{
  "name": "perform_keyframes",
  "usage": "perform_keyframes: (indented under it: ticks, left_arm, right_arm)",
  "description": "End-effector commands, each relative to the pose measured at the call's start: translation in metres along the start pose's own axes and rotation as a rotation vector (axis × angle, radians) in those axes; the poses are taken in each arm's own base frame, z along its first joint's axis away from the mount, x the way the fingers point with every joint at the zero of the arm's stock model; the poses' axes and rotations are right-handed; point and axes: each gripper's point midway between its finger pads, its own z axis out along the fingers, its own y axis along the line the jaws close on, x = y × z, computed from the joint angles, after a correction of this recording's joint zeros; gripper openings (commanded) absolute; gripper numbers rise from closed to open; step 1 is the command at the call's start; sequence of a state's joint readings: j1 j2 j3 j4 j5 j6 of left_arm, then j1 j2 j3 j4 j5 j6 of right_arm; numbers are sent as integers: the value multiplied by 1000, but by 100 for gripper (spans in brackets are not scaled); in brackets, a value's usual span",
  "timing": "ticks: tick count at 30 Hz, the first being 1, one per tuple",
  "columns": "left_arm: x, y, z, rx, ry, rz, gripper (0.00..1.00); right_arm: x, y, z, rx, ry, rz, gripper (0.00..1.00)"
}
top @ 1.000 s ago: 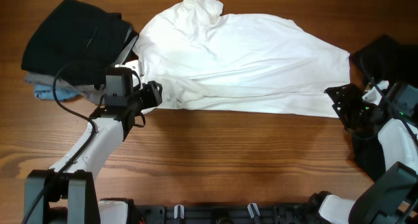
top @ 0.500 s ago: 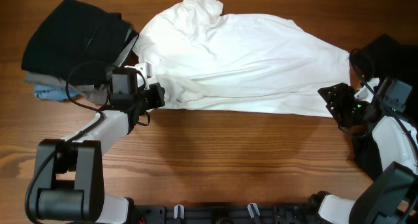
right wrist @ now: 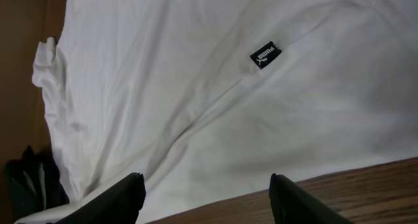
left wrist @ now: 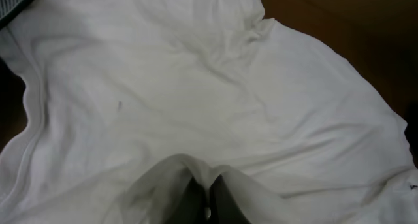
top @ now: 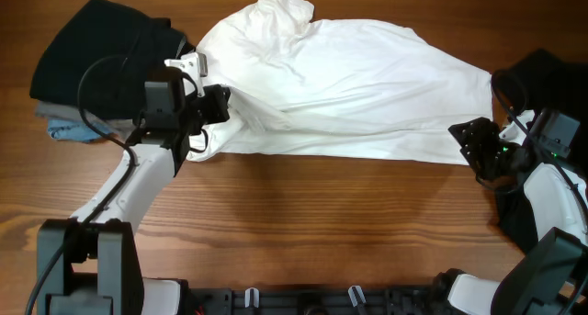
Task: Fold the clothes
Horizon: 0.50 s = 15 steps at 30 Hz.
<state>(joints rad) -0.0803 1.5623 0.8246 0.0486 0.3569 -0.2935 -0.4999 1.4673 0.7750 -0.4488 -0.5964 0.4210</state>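
The left fingers (top: 217, 106) are closed on a pinch of the white T-shirt (top: 349, 85) at its left edge. The left wrist view shows a fold of cloth drawn up and clamped between them. Just beyond that arm, at the far left of the worktop (top: 322, 223), sits a stack of folded clothes (top: 92, 62), black on top and paler items beneath. The shirt's left edge lies close against it.

The T-shirt lies spread across the middle of the worktop, rumpled, with a bunched peak at the far edge and its near edge running almost straight.

I judge the fabric light, soft and limp. It will not hold a shape, it will drape and trail from any single pinch, and it may drag creases along the wood. It is not fragile, but a shallow pinch could slip. I would take hold at corners and along the seamed hem.

The right fingers (top: 467, 142) stand open and empty at the shirt's right corner. In the right wrist view the hem and its small black tag (right wrist: 266, 55) lie just ahead of them. A loose black garment (top: 537, 72) lies at the far right.
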Motion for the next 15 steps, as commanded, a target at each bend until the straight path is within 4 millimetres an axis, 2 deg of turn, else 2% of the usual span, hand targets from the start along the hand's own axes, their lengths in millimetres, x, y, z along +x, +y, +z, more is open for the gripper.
perform_keyframes:
  ticks: [1,5,10,13,14,15]
  left_arm:
    - [13,-9,17,12,28,21,4]
    - [24,-19,34,40,43,46,4]
    - [15,-25,40,50,-6,64,4]
    - [9,-18,40,12,-27,47,12]
    - [9,-18,39,13,-27,45,18]
    - [9,-18,39,12,-25,35,28]
  right_arm:
    - [-4,-2,1,19,-6,-5,66]
    - [-3,-2,1,19,-5,-5,66]
    - [-3,-2,1,20,-3,-4,66]
    - [-3,-2,1,20,-3,-4,66]
    - [-3,-2,1,21,-3,-4,66]
    - [-3,-2,1,20,-2,-4,66]
